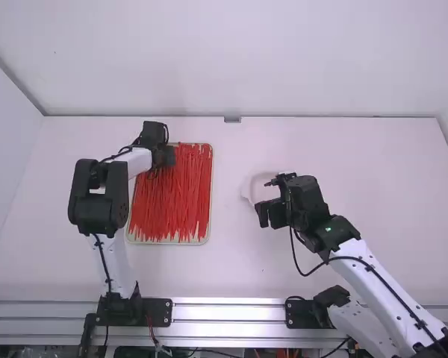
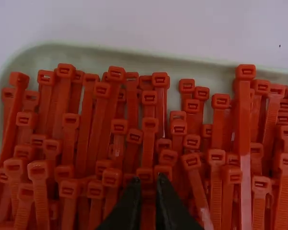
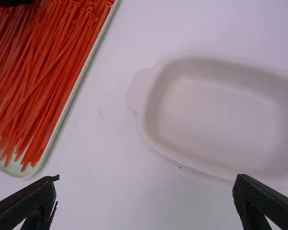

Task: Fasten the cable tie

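A pale green tray (image 1: 207,195) holds a thick pile of orange-red cable ties (image 1: 172,195), their square heads (image 2: 149,98) lined up at the tray's far end. My left gripper (image 1: 158,154) is low over that far end of the pile. Its fingers (image 2: 148,178) are just above the ties and nearly shut, not yet gripping one. My right gripper (image 1: 272,207) hovers right of the tray, wide open and empty (image 3: 146,178), above the near rim of a white dish (image 3: 216,120).
The white oval dish (image 1: 249,190) with small handles lies on the table just right of the tray (image 3: 62,122). The tray's rounded rim (image 2: 134,50) borders bare white table beyond. Walls close off the back and the left side.
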Available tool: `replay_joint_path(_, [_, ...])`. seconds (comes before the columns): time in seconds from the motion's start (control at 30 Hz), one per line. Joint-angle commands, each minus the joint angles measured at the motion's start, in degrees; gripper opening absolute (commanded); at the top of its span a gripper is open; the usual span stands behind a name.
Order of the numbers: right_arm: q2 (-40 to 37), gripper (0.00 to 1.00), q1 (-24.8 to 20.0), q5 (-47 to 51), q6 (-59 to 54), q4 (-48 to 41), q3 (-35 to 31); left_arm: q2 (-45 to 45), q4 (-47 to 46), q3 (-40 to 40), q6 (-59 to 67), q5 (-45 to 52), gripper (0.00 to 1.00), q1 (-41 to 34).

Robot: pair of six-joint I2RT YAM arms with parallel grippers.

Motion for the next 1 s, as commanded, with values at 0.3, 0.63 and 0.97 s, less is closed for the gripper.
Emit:
replay_joint_path(0.3, [0.1, 0.98, 0.3, 0.3, 0.2, 0.1, 1.9, -0.1, -1.2, -1.0, -0.2, -0.2, 0.1, 0.5])
replay_joint_path(0.63, [0.1, 0.98, 0.3, 0.3, 0.2, 0.0, 1.9, -0.1, -1.3, -1.0, -0.2, 0.2, 0.13, 0.5])
replay_joint_path(0.97, [0.1, 0.98, 0.3, 0.3, 0.2, -0.2, 1.9, -0.1, -0.4, -1.9, -0.2, 0.2, 0.13, 0.5])
